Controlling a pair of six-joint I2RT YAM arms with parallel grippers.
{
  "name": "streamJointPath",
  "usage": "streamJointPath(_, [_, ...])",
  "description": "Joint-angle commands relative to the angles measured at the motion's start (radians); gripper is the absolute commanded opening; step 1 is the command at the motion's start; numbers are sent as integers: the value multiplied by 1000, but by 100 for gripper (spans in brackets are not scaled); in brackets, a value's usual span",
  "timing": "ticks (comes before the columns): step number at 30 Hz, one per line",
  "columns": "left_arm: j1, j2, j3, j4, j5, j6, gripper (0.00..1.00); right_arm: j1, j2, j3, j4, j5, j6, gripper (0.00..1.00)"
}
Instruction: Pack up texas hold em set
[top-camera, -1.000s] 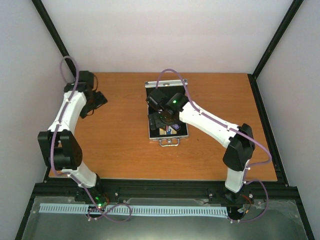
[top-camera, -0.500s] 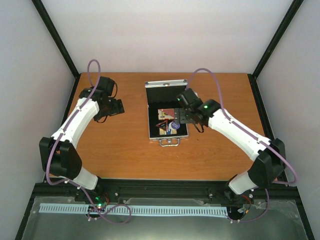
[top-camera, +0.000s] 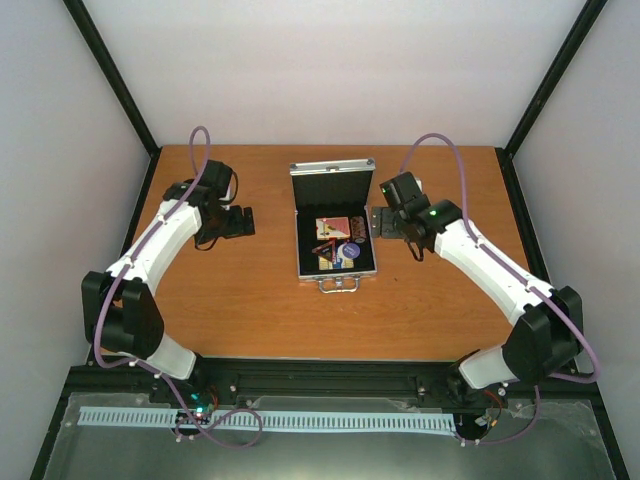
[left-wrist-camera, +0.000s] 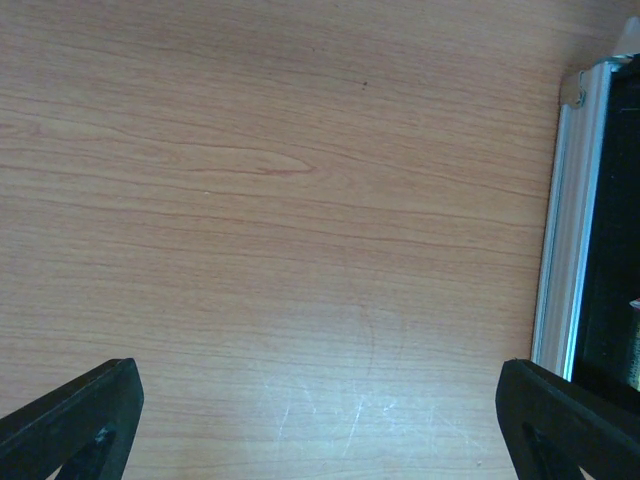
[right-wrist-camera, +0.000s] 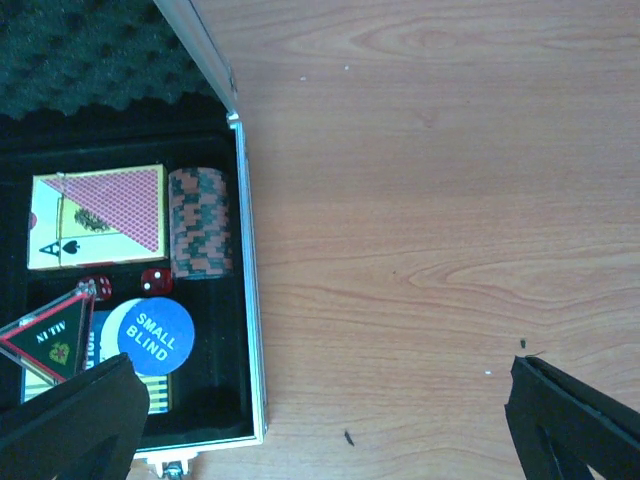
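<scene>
Progress: far along, by the look of it. Gathered in the black-lined tray of the silver case (top-camera: 299, 250), just to the left of the right gripper (top-camera: 374, 222) and well to the right of the left gripper (top-camera: 247, 222): every piece of the set in view. Probably left to do: swing down the lid (top-camera: 332, 170), standing upright at the far side, then fasten it shut.

Counted from the right wrist view:
- one pink card deck (right-wrist-camera: 95, 215)
- one brown chip stack (right-wrist-camera: 200, 223), lying on its side and touching the deck's right edge
- two red dice (right-wrist-camera: 152, 281), just below the deck
- one blue disc (right-wrist-camera: 154, 336) marked SMALL BLIND
- one black triangle (right-wrist-camera: 45, 340) marked ALL IN
- one blue-yellow deck (top-camera: 324, 263), mostly covered by disc and triangle
- clear discs: none made out, so cannot tell
- one handle (top-camera: 339, 285) at the case's near edge

Both grippers spread wide, gripping nothing, hovering over bare wood of the table (top-camera: 230, 300) on either side of the case.
</scene>
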Motion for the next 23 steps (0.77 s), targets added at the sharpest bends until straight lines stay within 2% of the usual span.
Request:
streamJointPath(1, [-11, -24, 24, 8, 38, 50, 100, -5, -8, 42, 24, 49, 6, 100])
streamJointPath(6, [-10, -36, 24, 11, 53, 42, 100, -5, 22, 82, -39, 71, 32, 100])
streamJointPath(23, [-10, -12, 30, 14, 51, 52, 100, -5, 35, 70, -35, 105, 35, 100])
